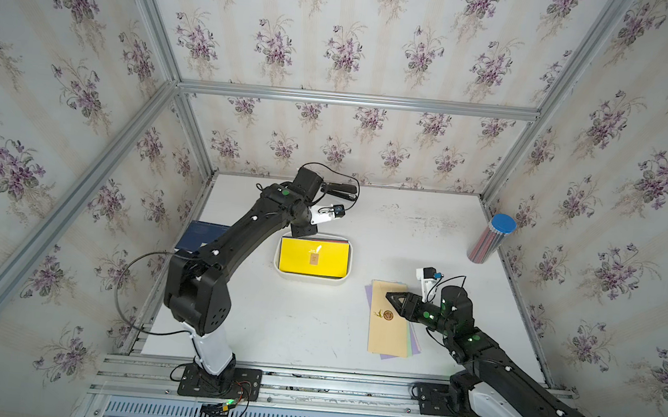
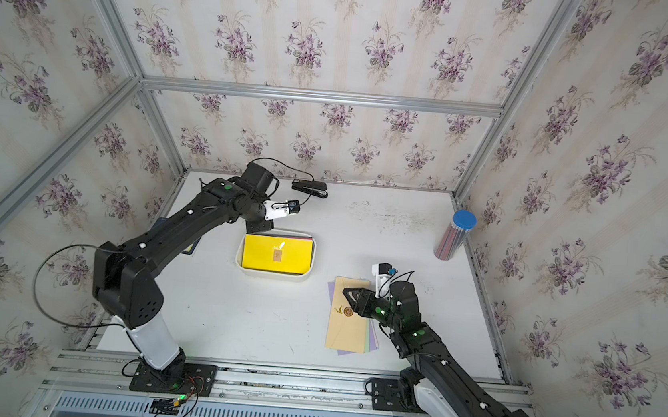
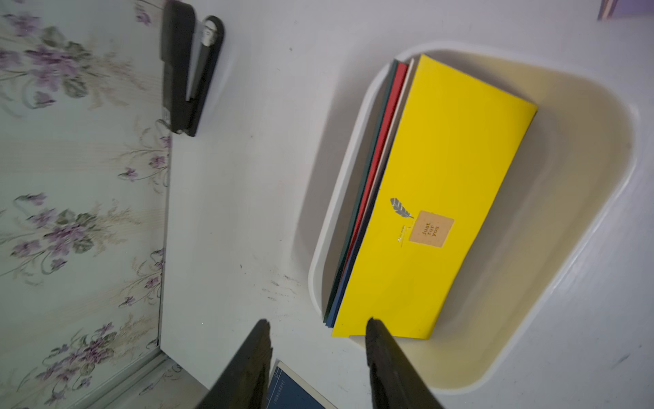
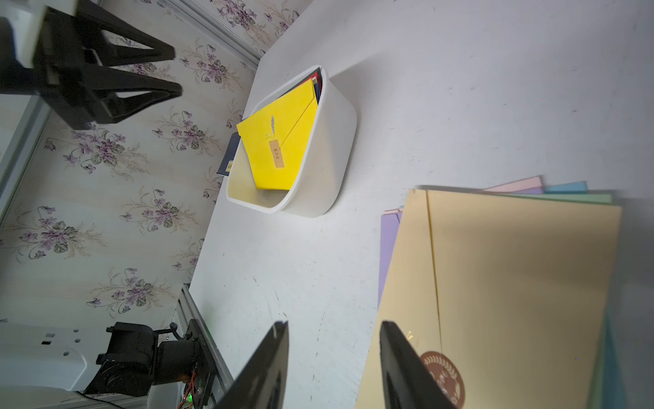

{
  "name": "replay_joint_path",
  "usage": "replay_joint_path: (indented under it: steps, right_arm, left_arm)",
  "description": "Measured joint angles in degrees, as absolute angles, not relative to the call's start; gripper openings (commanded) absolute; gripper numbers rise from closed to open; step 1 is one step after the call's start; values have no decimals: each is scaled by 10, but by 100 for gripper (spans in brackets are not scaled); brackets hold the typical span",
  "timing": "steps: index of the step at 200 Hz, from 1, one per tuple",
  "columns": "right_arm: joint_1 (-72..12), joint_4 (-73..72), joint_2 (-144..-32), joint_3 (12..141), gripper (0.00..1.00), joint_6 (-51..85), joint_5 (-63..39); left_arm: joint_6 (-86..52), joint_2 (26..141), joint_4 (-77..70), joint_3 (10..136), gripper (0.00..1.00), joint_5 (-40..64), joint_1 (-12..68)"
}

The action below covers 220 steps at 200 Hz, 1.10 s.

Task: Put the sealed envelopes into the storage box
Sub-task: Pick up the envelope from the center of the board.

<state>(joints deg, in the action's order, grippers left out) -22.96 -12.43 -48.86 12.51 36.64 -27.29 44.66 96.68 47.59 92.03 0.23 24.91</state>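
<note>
Left pincer (image 3: 316, 322), released, well above deep white plastic box (image 3: 313, 269) holding flat yellow paper envelope (image 3: 442, 159); right pincer (image 4: 332, 324) released too.

Bright, soft light falls from above in both top views, leaving the white table (image 1: 312, 332) pale and nearly washed out. Shadows are faint: grey ones hug the storage box (image 1: 353, 261) and the tan envelope (image 1: 389, 336). A small white glint burns on the yellow envelope (image 1: 331, 259) near frame centre. Wide-angle distortion splays the aluminium bars (image 1: 355, 98) and stretches the wallpaper (image 1: 14, 170) toward the frame edges. The left wrist view is smeared by motion blur, worst on the stapler (image 3: 187, 70), and yellow light tints the box's inner wall. In the right wrist view the right gripper (image 4: 332, 323) is a dark, soft-edged silhouette, and the tan envelope lies out of focus, shaded along one side
</note>
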Motion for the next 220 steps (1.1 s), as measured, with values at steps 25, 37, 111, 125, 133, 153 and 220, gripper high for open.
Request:
replay_joint_path:
  steps: [25, 37, 111, 125, 133, 153, 220]
  right_arm:
    - [-229, -83, -500, 148, 50, 356, -239]
    - [-229, -56, -506, 158, 50, 353, -215]
    - [-228, 33, -560, 167, 50, 347, -146]
    - [-228, 37, -565, 165, 50, 349, -146]
    - [-228, 39, -568, 163, 50, 350, -146]
    - [-228, 46, -581, 163, 50, 356, -145]
    - [-228, 30, -612, 169, 50, 362, -145]
  left_arm:
    - [306, 865, 435, 856, 64, 29, 248]
    - [219, 807, 410, 805, 72, 65, 241]
    - [-142, 510, 331, 482, 100, 167, 191]
    - [-171, 462, 335, 454, 100, 150, 183]
    - [-185, 442, 338, 446, 100, 140, 179]
    - [-219, 427, 345, 439, 100, 147, 176]
    - [-298, 512, 332, 386, 98, 290, 335]
